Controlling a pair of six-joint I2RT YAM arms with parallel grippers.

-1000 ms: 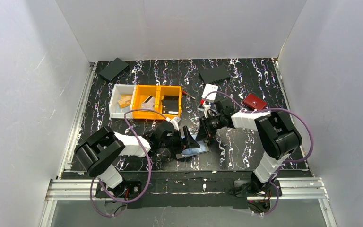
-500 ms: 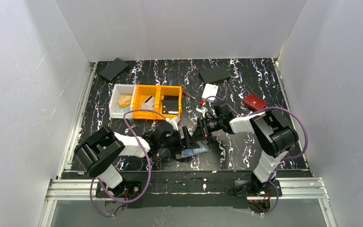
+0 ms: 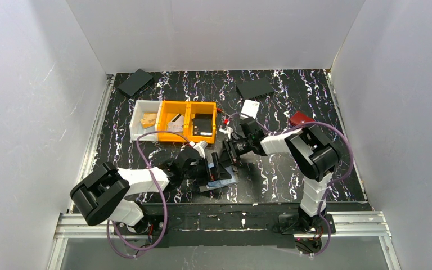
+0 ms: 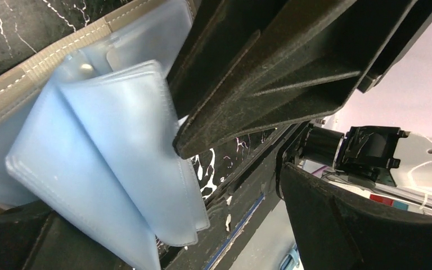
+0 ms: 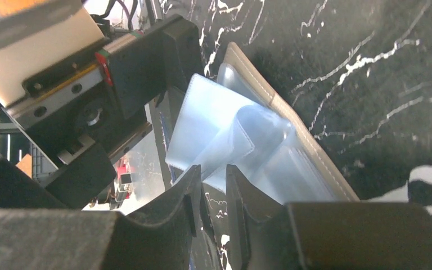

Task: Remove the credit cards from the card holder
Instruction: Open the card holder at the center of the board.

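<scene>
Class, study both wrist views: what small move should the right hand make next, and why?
Probably ease the right hand forward and close on the nearest pale blue leaf. Its fingers stand narrowly apart at that leaf's edge, the card holder lies open on the table, and the left hand is wide open, so nothing seems gripped yet.

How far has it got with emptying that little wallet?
Done: the card holder lies open on the table, its pale blue sleeves fanned up. In hand: the right gripper noses at a sleeve edge, jaws narrow; the left gripper stands wide open beside it. Left: some cards lie in the bins already, but how many remain in the holder doesn't show.
</scene>
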